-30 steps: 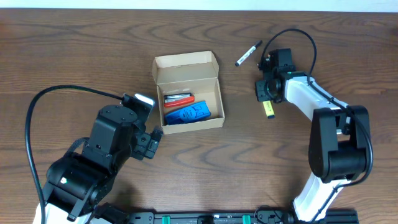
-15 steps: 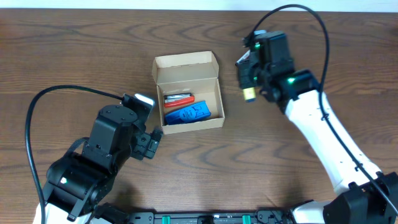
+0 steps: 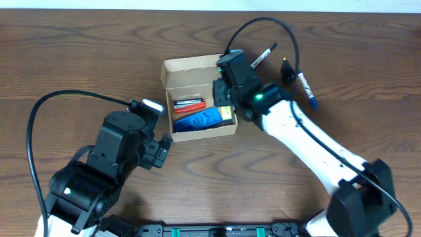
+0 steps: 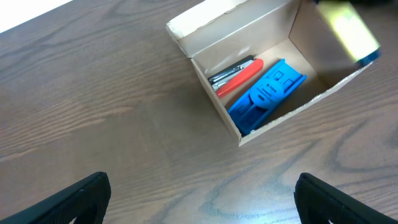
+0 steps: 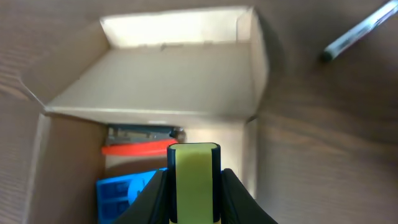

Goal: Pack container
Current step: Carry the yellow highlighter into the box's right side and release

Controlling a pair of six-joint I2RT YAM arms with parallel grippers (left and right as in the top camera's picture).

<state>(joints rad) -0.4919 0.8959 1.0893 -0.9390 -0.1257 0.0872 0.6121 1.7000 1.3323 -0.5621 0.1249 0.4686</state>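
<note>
The container [image 3: 197, 69] is a tan cardboard box with its flap lid open, at the table's middle; it also shows in the left wrist view [image 4: 205, 28] and the right wrist view [image 5: 155, 81]. Inside lie a red-handled tool [image 3: 189, 104] and a blue object [image 3: 197, 120]. My right gripper [image 3: 227, 108] is shut on a yellow highlighter [image 5: 194, 180] and holds it over the box's right end. My left gripper [image 4: 199, 199] is open and empty, over bare table in front and to the left of the box.
A black marker [image 3: 263, 56] lies behind and to the right of the box. A blue pen [image 3: 306, 90] and a small black cap [image 3: 288, 71] lie further right. The right arm stretches across the table's right half.
My right gripper has lifted the yellow highlighter from the right side of the table and carried it left, to above the box. The left arm has not moved.
</note>
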